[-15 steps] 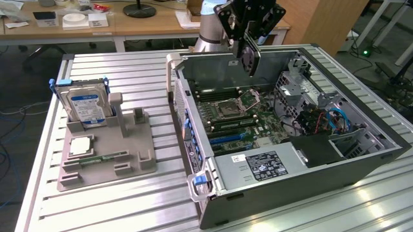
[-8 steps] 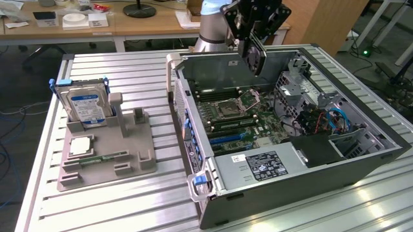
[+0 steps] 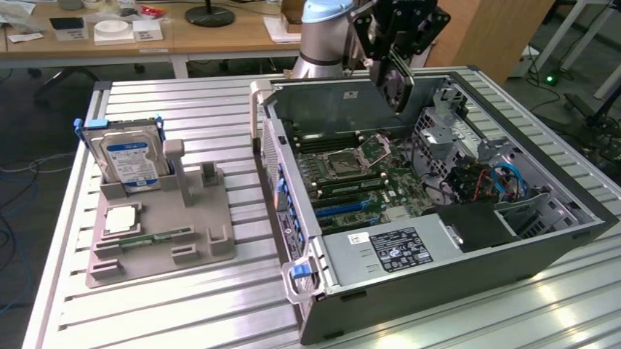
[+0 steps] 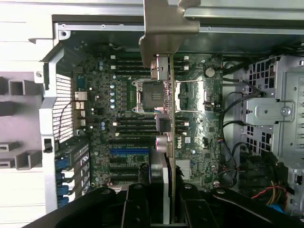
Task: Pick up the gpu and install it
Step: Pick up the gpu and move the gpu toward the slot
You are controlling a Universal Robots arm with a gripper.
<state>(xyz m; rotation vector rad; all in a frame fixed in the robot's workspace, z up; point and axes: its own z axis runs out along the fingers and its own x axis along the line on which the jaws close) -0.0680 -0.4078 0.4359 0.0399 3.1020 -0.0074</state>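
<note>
One card, the gpu (image 3: 395,87), hung edge-down in your pincer (image 4: 165,205), jaws part-closed on its upper edge. You held it upright, I judge, so its connector faced the motherboard (image 4: 123,104) slots directly beneath, inside the open case (image 3: 437,291).

clear: end effector (image 4: 165,202) down to motherboard (image 4: 118,118) | obstacles: drive cage (image 4: 275,95), cables (image 4: 237,156)

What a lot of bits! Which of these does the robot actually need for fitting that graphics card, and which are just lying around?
Part of the job:
- gpu, held in the gripper
- open computer case below it
- motherboard inside the case

Just lying about:
- hard drive
- memory stick
- square chip
- grey holder they sit on
</note>
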